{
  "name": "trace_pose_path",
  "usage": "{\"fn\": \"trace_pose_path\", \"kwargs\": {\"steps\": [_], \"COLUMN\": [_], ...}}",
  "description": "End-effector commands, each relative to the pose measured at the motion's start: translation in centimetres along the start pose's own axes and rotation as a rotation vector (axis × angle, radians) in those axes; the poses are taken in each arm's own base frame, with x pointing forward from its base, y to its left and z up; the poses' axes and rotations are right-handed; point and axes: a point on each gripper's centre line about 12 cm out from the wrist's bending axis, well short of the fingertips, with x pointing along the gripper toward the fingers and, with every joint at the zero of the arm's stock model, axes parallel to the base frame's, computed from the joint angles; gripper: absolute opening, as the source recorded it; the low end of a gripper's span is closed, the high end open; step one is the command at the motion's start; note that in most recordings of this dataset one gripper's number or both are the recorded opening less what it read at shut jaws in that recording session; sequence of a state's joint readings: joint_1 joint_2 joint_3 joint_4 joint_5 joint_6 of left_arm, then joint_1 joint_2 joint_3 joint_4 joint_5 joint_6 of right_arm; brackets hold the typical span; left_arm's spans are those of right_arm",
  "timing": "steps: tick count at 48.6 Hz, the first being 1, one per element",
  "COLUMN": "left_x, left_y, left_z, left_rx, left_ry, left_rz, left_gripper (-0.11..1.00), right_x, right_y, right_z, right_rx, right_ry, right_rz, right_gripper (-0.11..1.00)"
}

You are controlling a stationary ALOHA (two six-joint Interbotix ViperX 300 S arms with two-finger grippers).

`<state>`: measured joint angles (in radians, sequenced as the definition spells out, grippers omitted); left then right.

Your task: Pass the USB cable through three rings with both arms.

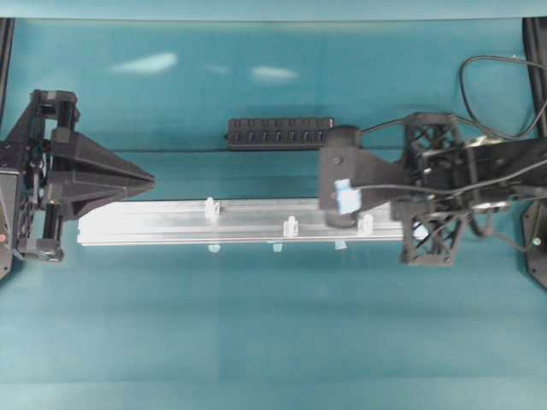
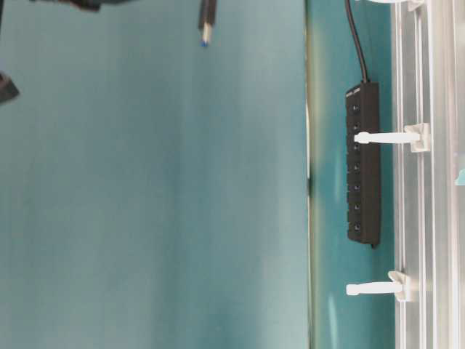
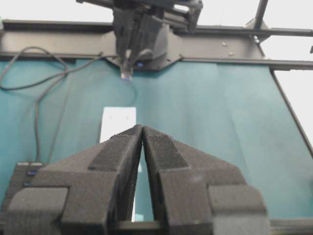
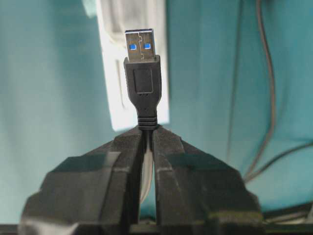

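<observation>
My right gripper [image 4: 146, 128] is shut on the USB cable just behind its plug [image 4: 142, 63], which sticks out past the fingertips with its blue insert showing. In the overhead view this gripper [image 1: 342, 213] hangs over the silver rail [image 1: 171, 222], to the right of the right ring [image 1: 365, 225]. The left ring [image 1: 211, 206] stands further along. In the table-level view the plug [image 2: 206, 25] hangs well above the rail. My left gripper [image 1: 152, 179] is shut and empty near the rail's left part, its tips [image 3: 142, 127] touching.
A black multi-port hub [image 1: 279, 132] lies behind the rail, its own cable [image 2: 356, 36] running off to the right. Loose black cable loops [image 1: 479, 85] at the back right. Pale blue tape tabs [image 1: 214, 248] sit along the rail's front edge.
</observation>
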<state>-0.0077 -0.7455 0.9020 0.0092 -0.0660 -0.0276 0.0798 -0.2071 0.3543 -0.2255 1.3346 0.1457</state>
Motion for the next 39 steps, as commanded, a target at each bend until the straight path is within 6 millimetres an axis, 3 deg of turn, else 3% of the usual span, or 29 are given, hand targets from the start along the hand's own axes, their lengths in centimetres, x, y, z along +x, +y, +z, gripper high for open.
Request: {"fn": "trace_pose_path", "kwargs": {"steps": [1, 39], "left_x": [0.0, 0.1], "left_y": [0.0, 0.0], "left_z": [1.4, 1.3], "left_rx": [0.0, 0.001], "left_ry": [-0.038, -0.034], "left_rz": [-0.001, 0.001], "left_gripper": [0.2, 0.2], "right_x": [-1.3, 0.1], "right_y": [-0.6, -1.0], "right_z": [-0.8, -7.4], "right_rx": [0.012, 0.053], "right_ry": [-0.027, 0.008], "right_rz": [-0.009, -0.017], "right_gripper": [-0.08, -0.08]}}
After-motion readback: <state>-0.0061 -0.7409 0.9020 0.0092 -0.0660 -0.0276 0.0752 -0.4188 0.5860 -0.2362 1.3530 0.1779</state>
